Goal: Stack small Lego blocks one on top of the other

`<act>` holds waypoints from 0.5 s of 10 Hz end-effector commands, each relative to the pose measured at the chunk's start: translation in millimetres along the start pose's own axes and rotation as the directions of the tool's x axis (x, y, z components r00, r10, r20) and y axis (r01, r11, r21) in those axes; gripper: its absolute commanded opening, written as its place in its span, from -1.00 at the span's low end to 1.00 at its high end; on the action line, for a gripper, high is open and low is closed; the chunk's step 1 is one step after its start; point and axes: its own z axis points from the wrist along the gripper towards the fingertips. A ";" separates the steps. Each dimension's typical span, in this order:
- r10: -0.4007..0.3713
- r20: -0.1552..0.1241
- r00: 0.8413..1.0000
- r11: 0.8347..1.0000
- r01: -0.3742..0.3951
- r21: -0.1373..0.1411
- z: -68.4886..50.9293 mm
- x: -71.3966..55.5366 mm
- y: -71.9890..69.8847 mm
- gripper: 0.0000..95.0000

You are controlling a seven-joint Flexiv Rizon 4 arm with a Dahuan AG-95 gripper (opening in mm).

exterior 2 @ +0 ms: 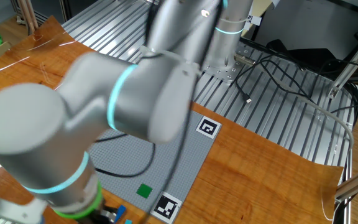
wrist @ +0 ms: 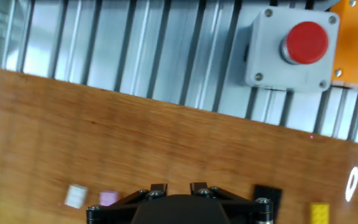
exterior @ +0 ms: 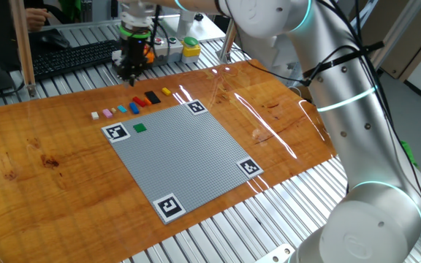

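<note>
A row of small Lego blocks lies on the wooden table just beyond the grey baseplate (exterior: pixel 188 157): white (exterior: pixel 95 115), pink (exterior: pixel 108 112), blue (exterior: pixel 121 109), red (exterior: pixel 136 102), black (exterior: pixel 152 96) and yellow (exterior: pixel 167 91). One green block (exterior: pixel 139 127) sits on the baseplate near its marker corner and shows as the green block (exterior 2: pixel 144 190) in the other fixed view. My gripper (exterior: pixel 131 73) hangs above the table's far edge, behind the row. In the hand view its fingertips (wrist: pixel 158 186) stand slightly apart with only wood between them. White (wrist: pixel 76 195), pink (wrist: pixel 108 198), black (wrist: pixel 267 198) and yellow (wrist: pixel 320 211) blocks flank them.
A grey box with a red push button (wrist: pixel 304 42) stands on the metal slats beyond the table edge. A yellow-topped box (exterior: pixel 190 48) and a black keyboard (exterior: pixel 71 58) lie further back. The arm's body (exterior 2: pixel 123 99) blocks much of the other fixed view.
</note>
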 end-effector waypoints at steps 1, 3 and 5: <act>0.005 0.005 1.000 1.000 -0.005 0.025 1.3 1.2 -10.1 -0.60; 0.012 0.021 1.000 0.999 -0.013 0.029 4.2 3.5 -20.1 -0.60; 0.009 0.022 1.000 0.999 -0.010 0.032 8.6 5.7 -29.4 -0.60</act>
